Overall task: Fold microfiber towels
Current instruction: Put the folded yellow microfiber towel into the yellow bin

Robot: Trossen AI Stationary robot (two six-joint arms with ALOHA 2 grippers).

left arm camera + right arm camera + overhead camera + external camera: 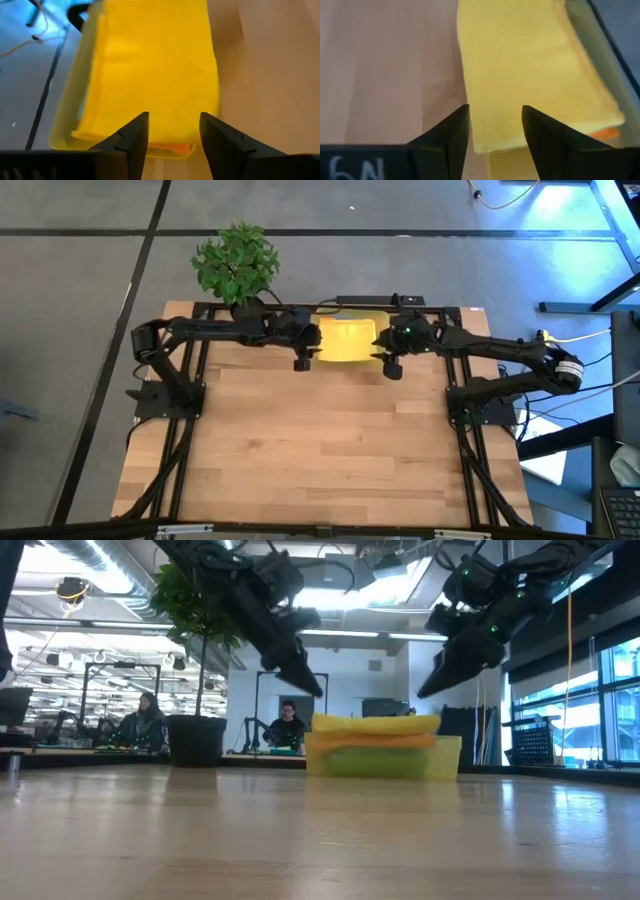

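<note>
Both pincers hang spread and empty above the bin at the tabletop's far edge, the left gripper (302,363) at one side and the right gripper (391,367) at the other. Between them a folded yellow towel (150,65) tops the stack in the yellow bin (448,758), orange towel (385,740) beneath, so folding looks largely done. The wooden tabletop (320,450) lies bare toward its near edge; a potted plant (236,262) crowds the far left corner.

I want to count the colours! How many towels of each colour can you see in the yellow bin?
Yellow towel, on top of the pile: 1
Orange towel, just an edge showing under the yellow one: 1
Green towel, seen through the bin wall: 1
Total: 3 towels I can see; any more would be hidden.
</note>
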